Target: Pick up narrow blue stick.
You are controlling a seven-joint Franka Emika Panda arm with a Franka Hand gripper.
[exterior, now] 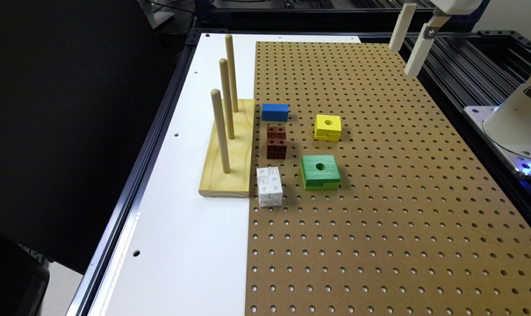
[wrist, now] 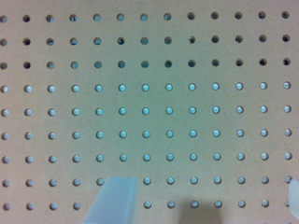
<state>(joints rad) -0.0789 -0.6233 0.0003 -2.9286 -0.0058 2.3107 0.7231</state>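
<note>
Risk of wrong block: we judge that the brown studded block (exterior: 276, 141) is the main danger. It lies just beside the narrow blue stick (exterior: 275, 112), at its 6 o'clock in the exterior view, so a descent that drifts that way could close on the brown one.
Risk of collision: the three upright wooden pegs (exterior: 226, 99) on the pale wooden base (exterior: 230, 169) stand near the stick at its 9 o'clock; a low approach from that side could knock them.
Risk of poor grasp: if we do not turn the fingers across its short side, they may push it away.
Hand: the white two-finger gripper (exterior: 408, 39) hangs high above the brown pegboard (exterior: 379, 197), well apart from the stick, at its 2 o'clock. Its fingers (wrist: 112, 200) are spread wide with nothing between them.
Stick's look: a small solid blue rectangular block with plain smooth faces, lying flat on the pegboard, long side from 9 to 3 o'clock.
Stick's neighbours: the yellow block with a hole (exterior: 328, 127) is near, at its 4 o'clock.
</note>
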